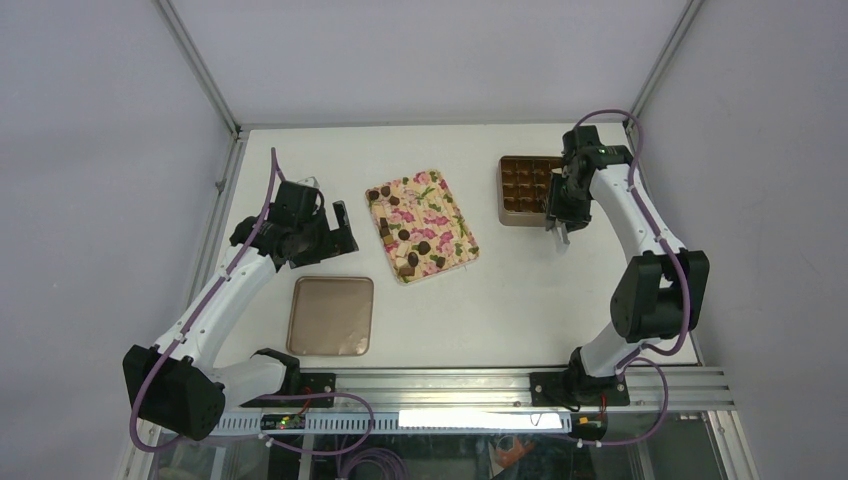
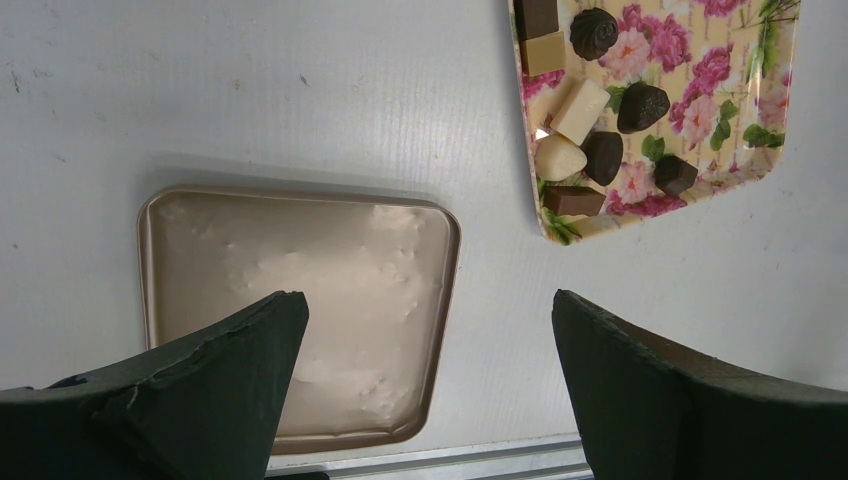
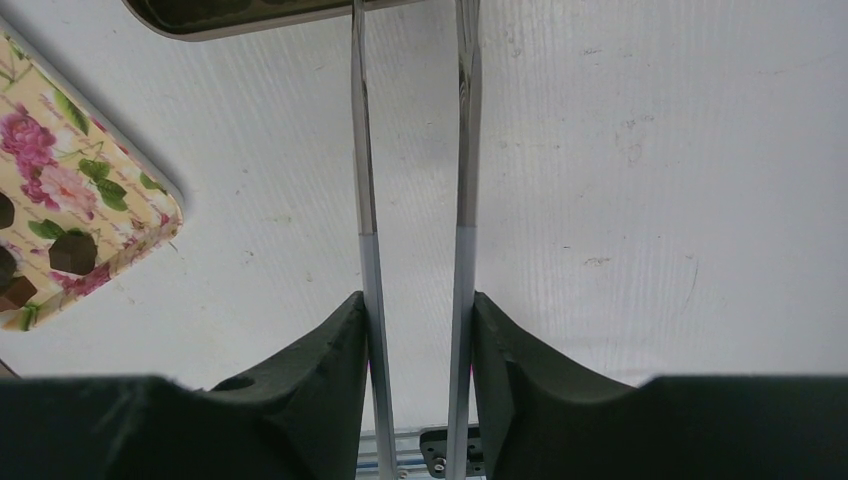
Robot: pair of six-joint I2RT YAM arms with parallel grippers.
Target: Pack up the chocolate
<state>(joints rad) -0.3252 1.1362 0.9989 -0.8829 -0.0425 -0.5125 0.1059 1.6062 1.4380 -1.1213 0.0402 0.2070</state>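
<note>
Right now your right gripper [image 3: 415, 300] is clamped on a pair of thin metal tweezers [image 3: 362, 150], its dark fingers pressed against the outside of the two blades. In the right wrist view the blades run side by side with a narrow gap between them, up to the rim of the brown box [image 3: 250, 10] at the top of the frame. The tips pass out of that view, so you cannot tell whether anything sits between them. From above, this gripper [image 1: 558, 215] hangs just beside the right edge of the gridded box [image 1: 525, 185], at the far right of the white table [image 1: 520, 300]. Your left gripper [image 2: 430, 310] stands wide open and holds nothing. In the left wrist view one finger hangs over the flat tan lid [image 2: 300, 300] and the other over bare table to its right. From above, that gripper [image 1: 320, 235] is up over the table near the lid [image 1: 331, 316] and left of the flowered tray [image 1: 450, 215]. The chocolate [image 1: 410, 240] lies loose on that tray, mostly along its left and near side. The left wrist view shows dark pieces [image 2: 600, 155] mixed with a few pale ones near the tray's [image 2: 740, 120] corner. A few dark pieces [image 3: 72, 252] also show at the left of the right wrist view. Some box compartments may already hold pieces, though the overhead view is too small to be sure.
</note>
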